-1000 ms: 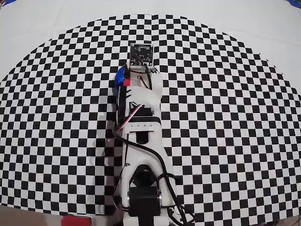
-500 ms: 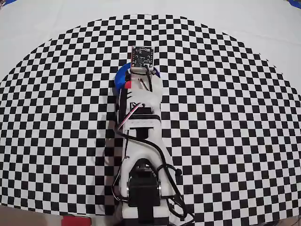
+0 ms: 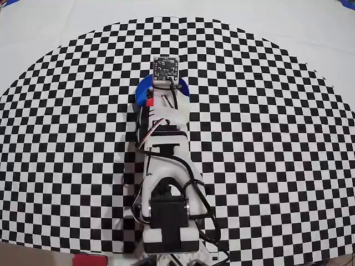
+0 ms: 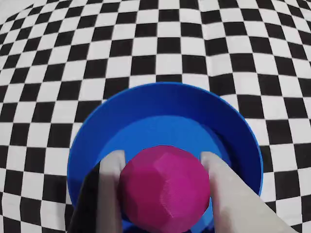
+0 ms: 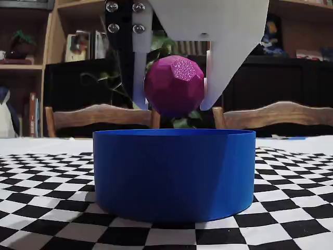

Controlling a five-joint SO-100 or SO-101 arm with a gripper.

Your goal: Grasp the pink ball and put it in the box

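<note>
The fingers (image 5: 174,101) pinch the pink ball (image 5: 174,86), seemingly light, rigid and faceted, across its middle above the blue box (image 5: 174,174).

White printed arm (image 3: 166,138), black motor blocks, looping black cables, silver screws (image 5: 124,7) on hand

Ball held over the box, mid-table toward the far edge.
The ball (image 5: 174,86) sits between the gripper (image 5: 174,101) fingers, clear above the rim of the box (image 5: 174,174), over its inside. In the overhead view the arm (image 3: 166,166) reaches from the table's near edge and covers most of the box (image 3: 143,88).
</note>
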